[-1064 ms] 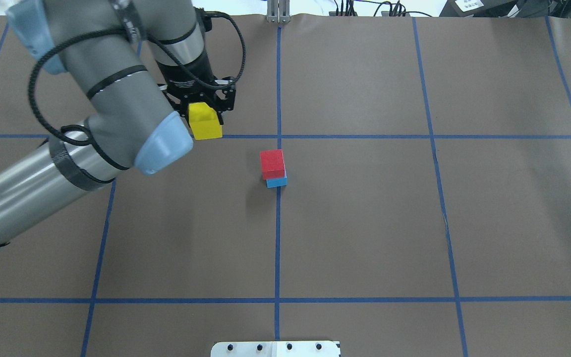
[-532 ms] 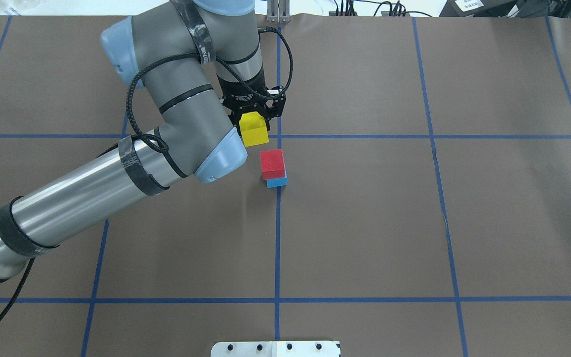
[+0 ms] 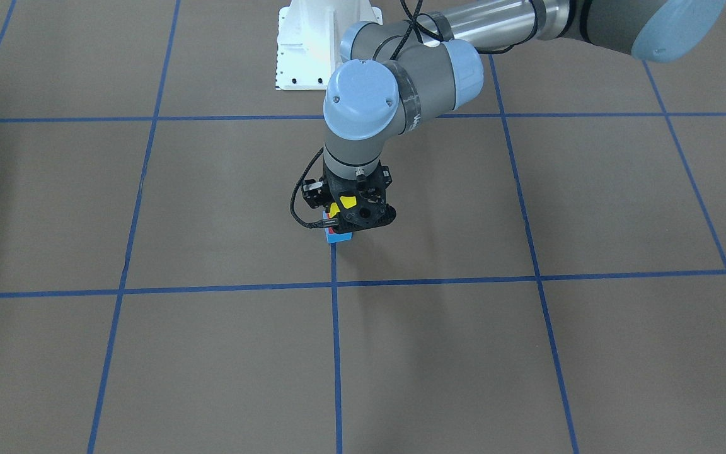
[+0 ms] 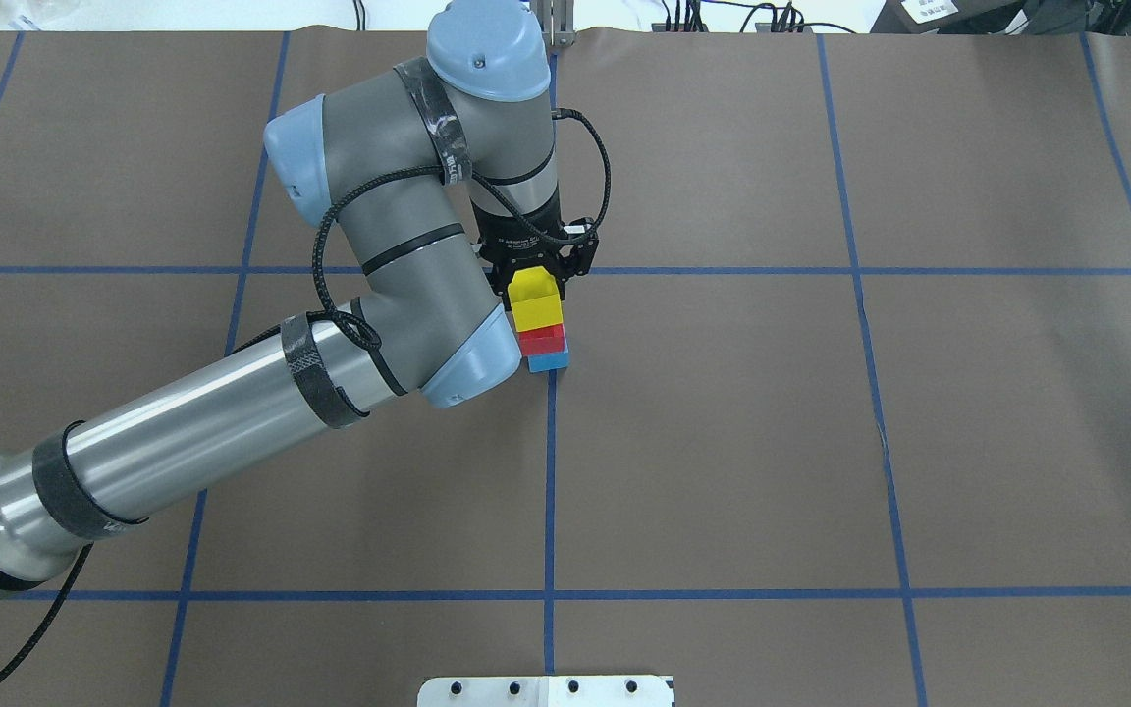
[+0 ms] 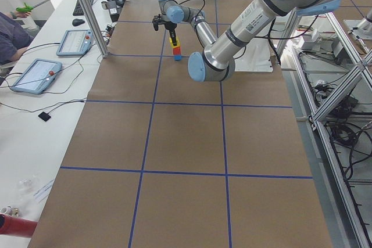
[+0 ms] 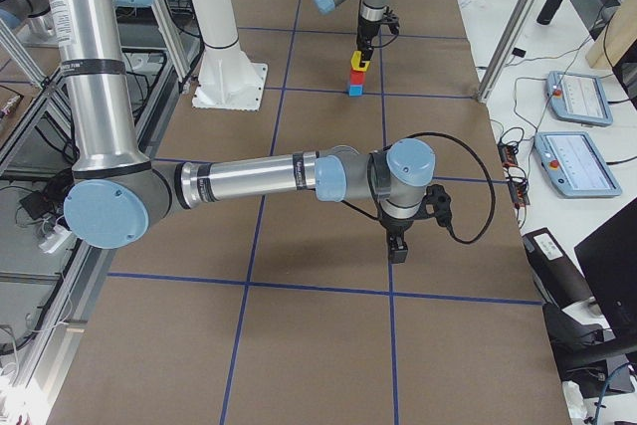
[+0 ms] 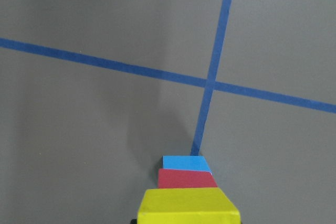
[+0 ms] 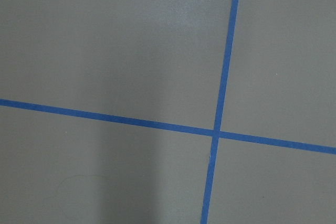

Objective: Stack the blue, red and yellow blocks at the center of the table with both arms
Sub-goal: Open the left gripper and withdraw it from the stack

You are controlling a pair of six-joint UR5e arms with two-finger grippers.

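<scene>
A red block (image 4: 543,341) sits on a blue block (image 4: 549,362) at the table's centre, by a blue tape crossing. My left gripper (image 4: 536,295) is shut on a yellow block (image 4: 536,300) and holds it directly over the red block, at or just above its top; I cannot tell if they touch. The left wrist view shows yellow (image 7: 188,205), red (image 7: 186,178) and blue (image 7: 185,163) in line. From the front, the gripper (image 3: 353,215) hides most of the stack, and only some yellow (image 3: 347,202), red and blue (image 3: 338,238) show. My right gripper (image 6: 398,246) hovers over bare table, shown only in the exterior right view; I cannot tell its state.
Brown paper with a blue tape grid (image 4: 550,491) covers the table. The white robot base plate (image 4: 546,690) is at the near edge. Tablets (image 6: 572,161) and cables lie on side benches. A person (image 5: 9,36) sits at one bench.
My left arm has carried the yellow block to the right and toward the robot, from back-left of the stack to directly over the red block. The red and blue blocks have not moved.
</scene>
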